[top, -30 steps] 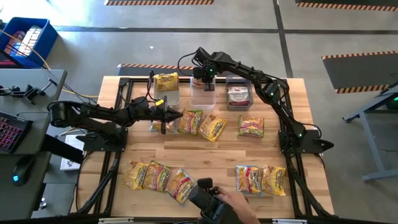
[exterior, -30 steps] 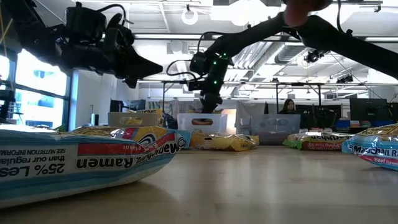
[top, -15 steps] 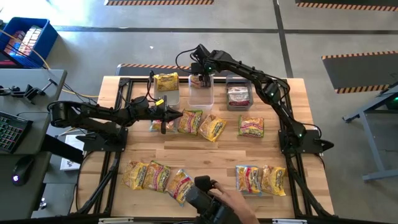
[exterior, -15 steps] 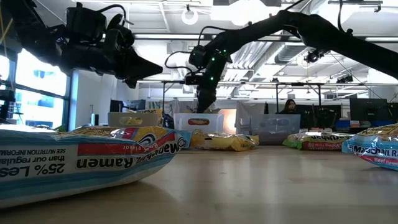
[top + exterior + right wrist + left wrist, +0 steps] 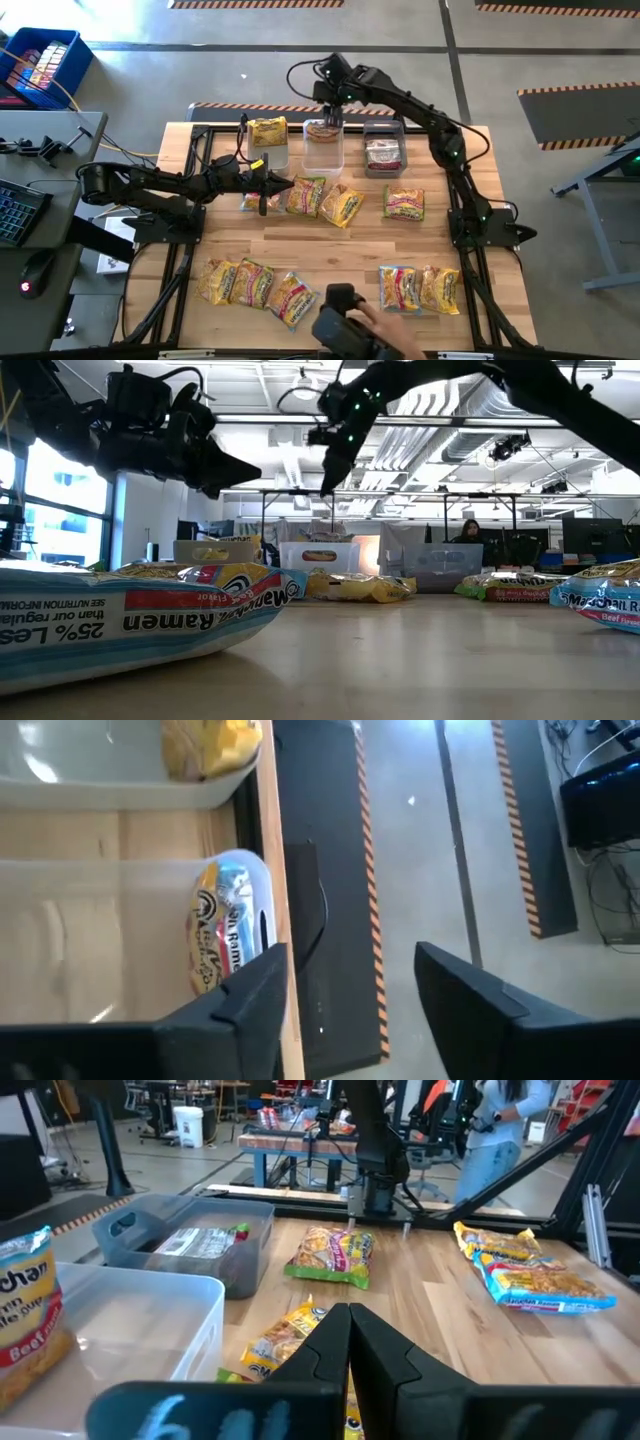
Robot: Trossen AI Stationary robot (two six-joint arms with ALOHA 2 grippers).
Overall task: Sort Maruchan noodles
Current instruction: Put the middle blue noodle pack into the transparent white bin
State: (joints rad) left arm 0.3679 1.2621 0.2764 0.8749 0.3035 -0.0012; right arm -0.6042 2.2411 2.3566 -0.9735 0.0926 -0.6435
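Note:
Maruchan noodle packets lie loose on the table: four in the middle point(image 5: 342, 205) and a row along the near edge point(image 5: 252, 283). At the far edge stand three bins. One packet point(image 5: 323, 130) lies in the middle clear bin point(image 5: 324, 155) at its far end, and shows in the right wrist view point(image 5: 225, 935). My right gripper point(image 5: 330, 95) hangs open above that bin's far end, with nothing between its fingers point(image 5: 350, 960). My left gripper point(image 5: 285, 184) is shut and holds nothing, hovering level at the table's left-centre beside the middle packets point(image 5: 350, 1315).
The left clear bin point(image 5: 270, 150) holds a yellow packet point(image 5: 268, 130); the grey bin point(image 5: 385, 135) on the right holds one packet point(image 5: 383, 153). A person's hand with a dark device point(image 5: 345, 322) reaches in at the near edge. Bare wood lies across the table's middle point(image 5: 330, 250).
My right gripper has risen out of the middle clear bin and drawn slightly toward the far edge. A packet that it brought down now lies at the bin's far end. The person's hand at the near edge has shifted a little to the right.

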